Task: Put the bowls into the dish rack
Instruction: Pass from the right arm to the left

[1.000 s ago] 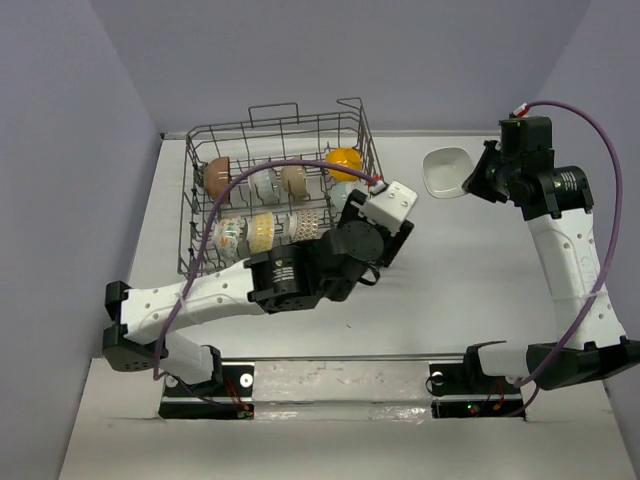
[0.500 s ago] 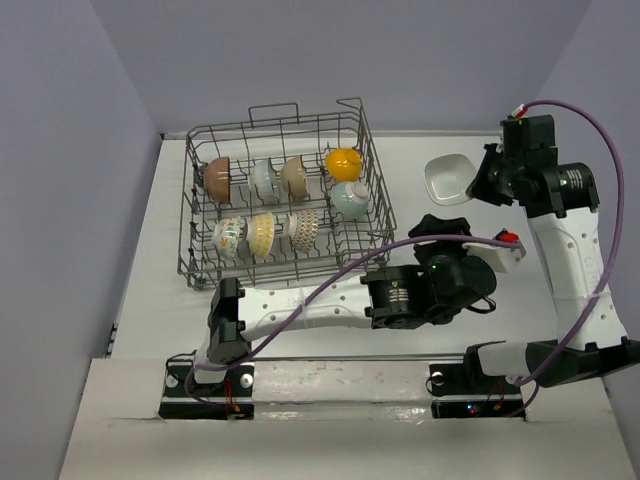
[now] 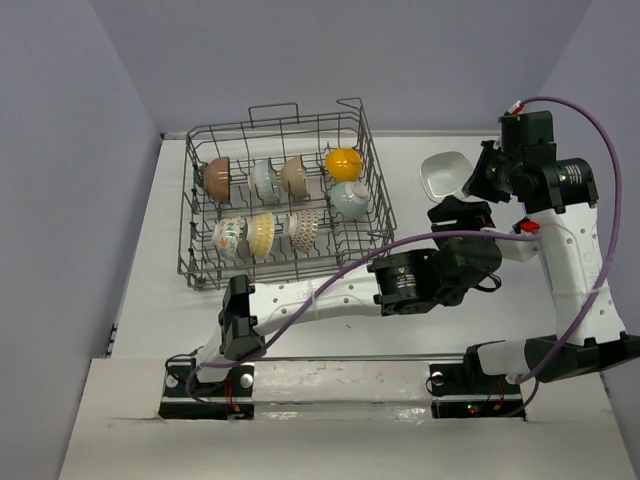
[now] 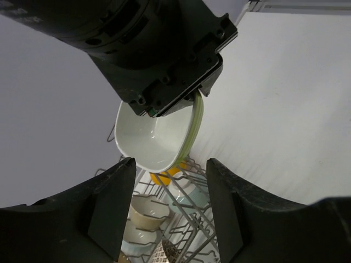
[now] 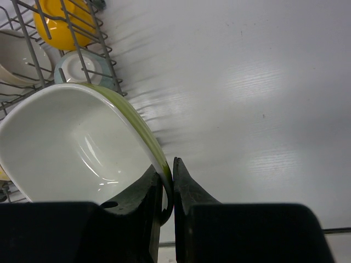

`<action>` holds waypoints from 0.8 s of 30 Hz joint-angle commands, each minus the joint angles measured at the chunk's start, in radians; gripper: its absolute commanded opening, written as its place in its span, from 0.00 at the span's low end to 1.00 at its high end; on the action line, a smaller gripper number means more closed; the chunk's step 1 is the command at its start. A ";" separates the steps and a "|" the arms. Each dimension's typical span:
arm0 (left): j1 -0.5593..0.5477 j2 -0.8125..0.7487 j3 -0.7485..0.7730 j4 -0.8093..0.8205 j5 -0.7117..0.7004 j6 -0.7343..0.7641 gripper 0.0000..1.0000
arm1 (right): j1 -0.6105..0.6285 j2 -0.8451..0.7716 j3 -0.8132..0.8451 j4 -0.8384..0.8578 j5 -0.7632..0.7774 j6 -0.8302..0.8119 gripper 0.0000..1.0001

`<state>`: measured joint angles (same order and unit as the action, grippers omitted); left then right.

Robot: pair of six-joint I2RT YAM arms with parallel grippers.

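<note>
My right gripper (image 3: 478, 182) is shut on the rim of a squarish bowl (image 3: 445, 175), white inside and green outside. It holds the bowl in the air to the right of the dish rack (image 3: 365, 150). In the right wrist view the fingers (image 5: 171, 181) pinch the bowl (image 5: 77, 142) at its edge. My left gripper (image 3: 458, 213) is open and empty just in front of that bowl; in the left wrist view (image 4: 170, 208) the bowl (image 4: 153, 137) hangs ahead of it. Several bowls stand in the rack, among them an orange-yellow one (image 3: 343, 162) and a pale teal one (image 3: 349, 198).
The left arm (image 3: 320, 300) stretches across the table in front of the rack. Purple cables (image 3: 600, 150) loop over both arms. Grey walls (image 3: 80, 150) close in the left, back and right. Bare white table (image 3: 440, 130) lies right of the rack.
My left arm has swung away from the rack to the right, bringing its open gripper in front of the right gripper's bowl. The right gripper still holds the bowl, barely moved.
</note>
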<state>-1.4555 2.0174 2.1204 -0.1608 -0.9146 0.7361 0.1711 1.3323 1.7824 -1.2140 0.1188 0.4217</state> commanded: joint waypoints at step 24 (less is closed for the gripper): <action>0.161 -0.132 -0.039 -0.114 0.424 -0.119 0.66 | 0.007 -0.042 0.107 0.007 -0.096 0.002 0.01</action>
<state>-1.3003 1.9141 2.0869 -0.2951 -0.5251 0.6273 0.1715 1.3056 1.8507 -1.2312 0.0437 0.4267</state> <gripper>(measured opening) 0.665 0.148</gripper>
